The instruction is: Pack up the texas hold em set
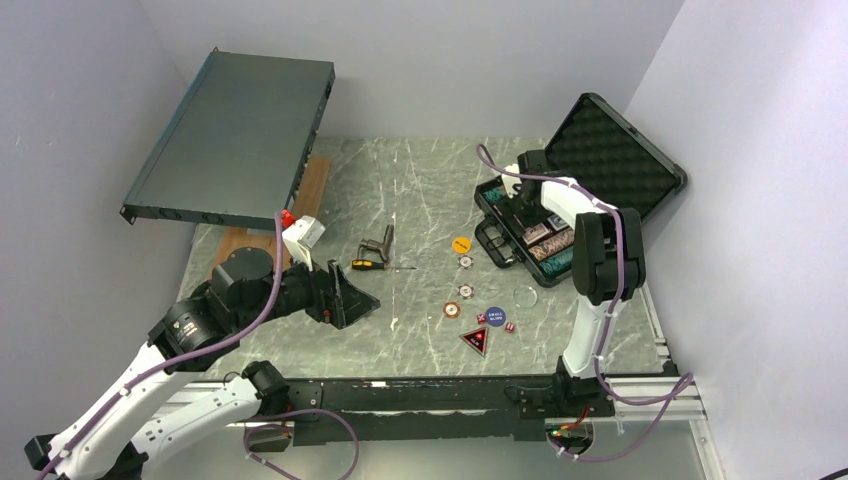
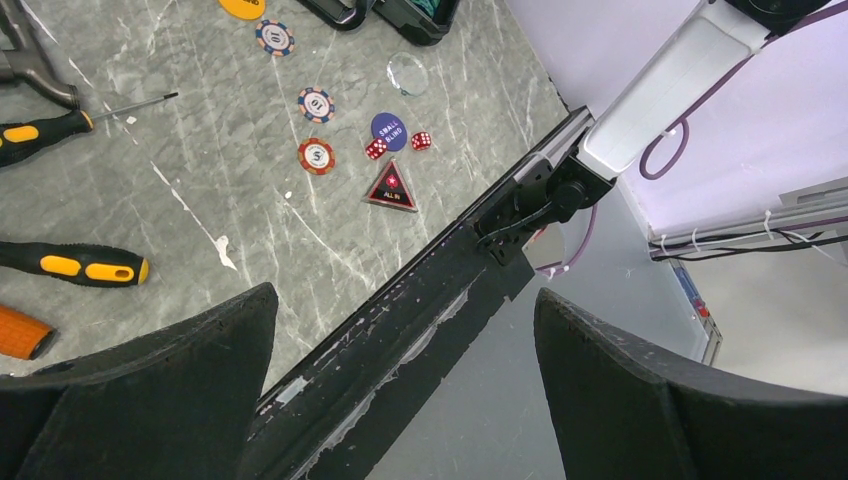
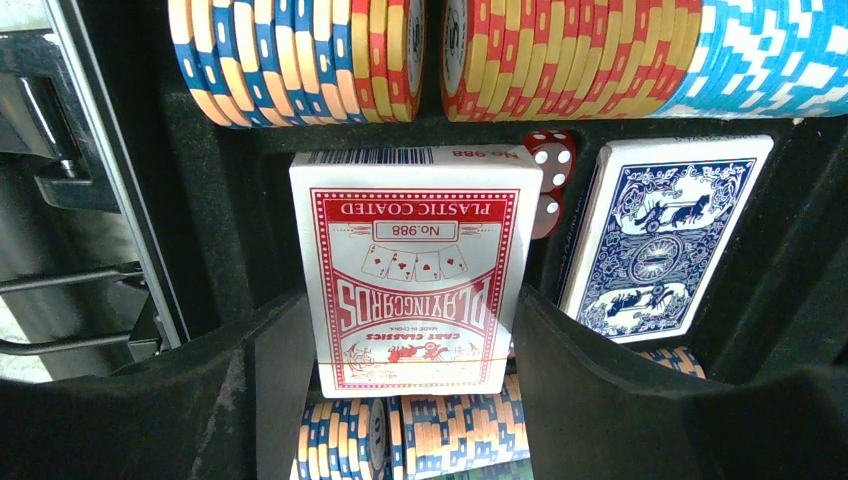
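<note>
The black case (image 1: 612, 158) stands open at the right, its foam lid up. In the right wrist view my right gripper (image 3: 410, 300) is shut on the red card deck (image 3: 410, 230), holding it flat in the case's middle slot. Next to it sit a blue deck (image 3: 660, 235) and red dice (image 3: 548, 160), with rows of striped chips (image 3: 300, 60) beyond. Loose on the table lie three chips (image 2: 315, 104), a blue button (image 2: 389, 130), a yellow button (image 1: 461, 243), a triangular button (image 2: 392, 188) and two dice (image 2: 376, 149). My left gripper (image 2: 405, 340) hangs open high over the table's left middle, holding nothing.
A large dark-grey rack unit (image 1: 230, 140) leans at the back left above a wooden board (image 1: 305, 195). Orange-handled screwdrivers (image 2: 75, 265) and a grey tool (image 1: 378, 243) lie mid-table. A clear disc (image 2: 407, 72) rests near the case. The black front rail (image 2: 430, 290) runs along the table's near edge.
</note>
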Tool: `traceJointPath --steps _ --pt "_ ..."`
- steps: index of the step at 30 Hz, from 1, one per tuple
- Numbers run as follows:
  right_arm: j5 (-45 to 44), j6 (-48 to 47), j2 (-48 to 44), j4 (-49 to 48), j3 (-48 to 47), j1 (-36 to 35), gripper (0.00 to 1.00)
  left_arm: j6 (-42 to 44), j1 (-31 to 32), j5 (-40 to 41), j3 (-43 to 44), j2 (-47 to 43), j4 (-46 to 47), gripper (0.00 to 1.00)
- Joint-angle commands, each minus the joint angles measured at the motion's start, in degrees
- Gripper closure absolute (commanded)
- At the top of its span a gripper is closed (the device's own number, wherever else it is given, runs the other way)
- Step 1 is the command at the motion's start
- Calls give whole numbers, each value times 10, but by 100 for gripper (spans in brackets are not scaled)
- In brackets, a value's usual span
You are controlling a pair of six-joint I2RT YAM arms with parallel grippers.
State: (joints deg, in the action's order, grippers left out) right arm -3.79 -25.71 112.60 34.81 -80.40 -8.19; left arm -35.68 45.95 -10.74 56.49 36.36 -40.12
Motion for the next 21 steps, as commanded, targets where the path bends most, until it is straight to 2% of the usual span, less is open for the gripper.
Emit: traceJointPath --steps 1,3,5,7,8,17,21 --pt "97 3 -4 -37 16 0 67 -8 1 -11 12 0 23 1" --pt "113 9 -14 -30 20 0 57 -7 1 -11 12 0 23 1" --pt "111 14 -20 -25 22 1 37 -6 1 -10 14 1 21 1" --pt "106 15 -25 -16 20 0 4 -5 1 -9 14 0 19 1" --pt "103 16 -28 -14 19 0 0 -5 1 -10 14 0 18 1" --pt "58 46 -90 -15 31 2 0 -7 0 -14 12 3 17 1" --pt "53 86 -130 -38 52 14 5 -6 0 -18 14 9 18 1"
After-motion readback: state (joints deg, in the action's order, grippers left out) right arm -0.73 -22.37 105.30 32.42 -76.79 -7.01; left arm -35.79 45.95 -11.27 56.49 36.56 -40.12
